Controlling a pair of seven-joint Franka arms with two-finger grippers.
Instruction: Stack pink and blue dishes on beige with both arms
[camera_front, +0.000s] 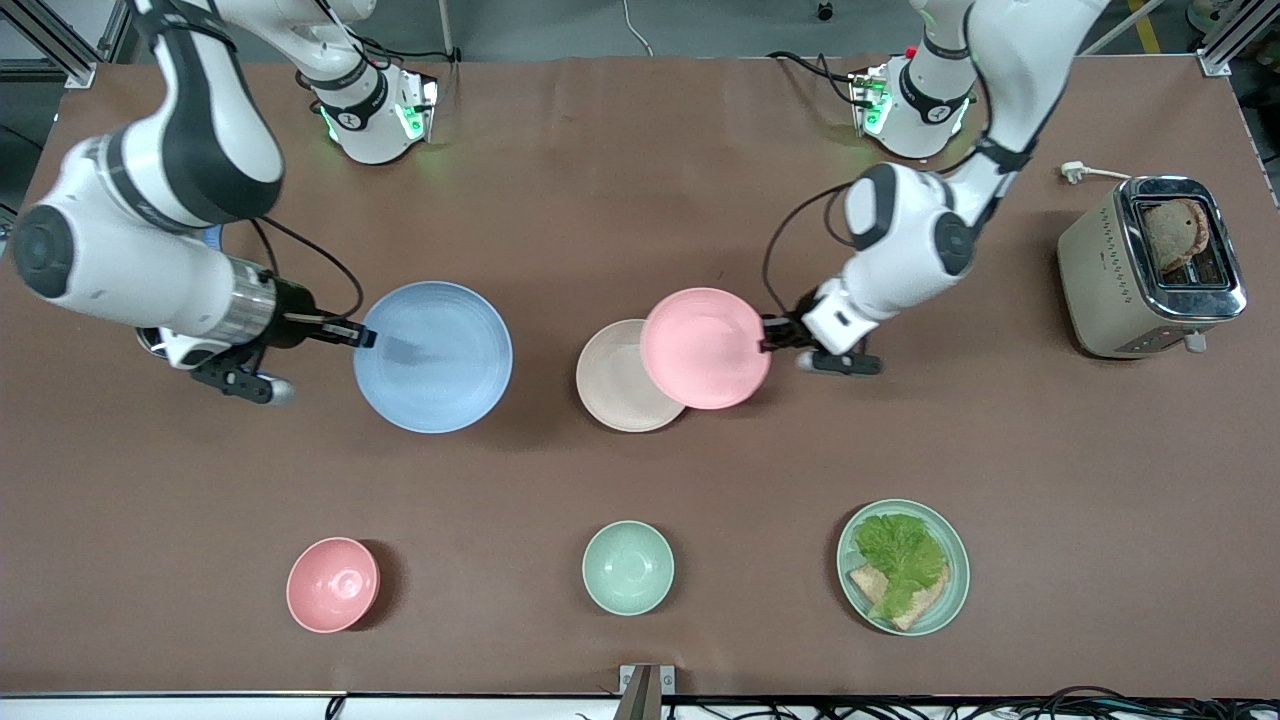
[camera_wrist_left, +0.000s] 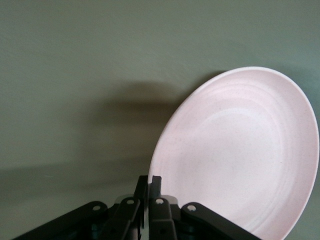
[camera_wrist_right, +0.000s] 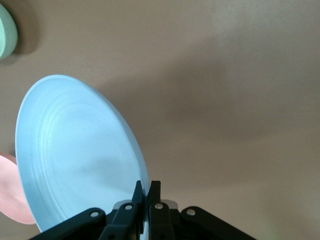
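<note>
The pale pink plate (camera_front: 705, 347) hangs in the air, partly over the beige plate (camera_front: 622, 380), which lies flat on the table. My left gripper (camera_front: 770, 335) is shut on the pink plate's rim (camera_wrist_left: 155, 172) at the edge toward the left arm's end. The light blue plate (camera_front: 433, 356) is lifted and tilted over the table toward the right arm's end. My right gripper (camera_front: 362, 336) is shut on its rim; the right wrist view shows the blue plate (camera_wrist_right: 75, 155) pinched edge-on at my right gripper (camera_wrist_right: 148, 190).
Near the front edge stand a deep pink bowl (camera_front: 332, 584), a mint-green bowl (camera_front: 627, 567) and a mint-green plate (camera_front: 955, 560) carrying lettuce and bread. A toaster (camera_front: 1150, 265) holding a slice sits at the left arm's end.
</note>
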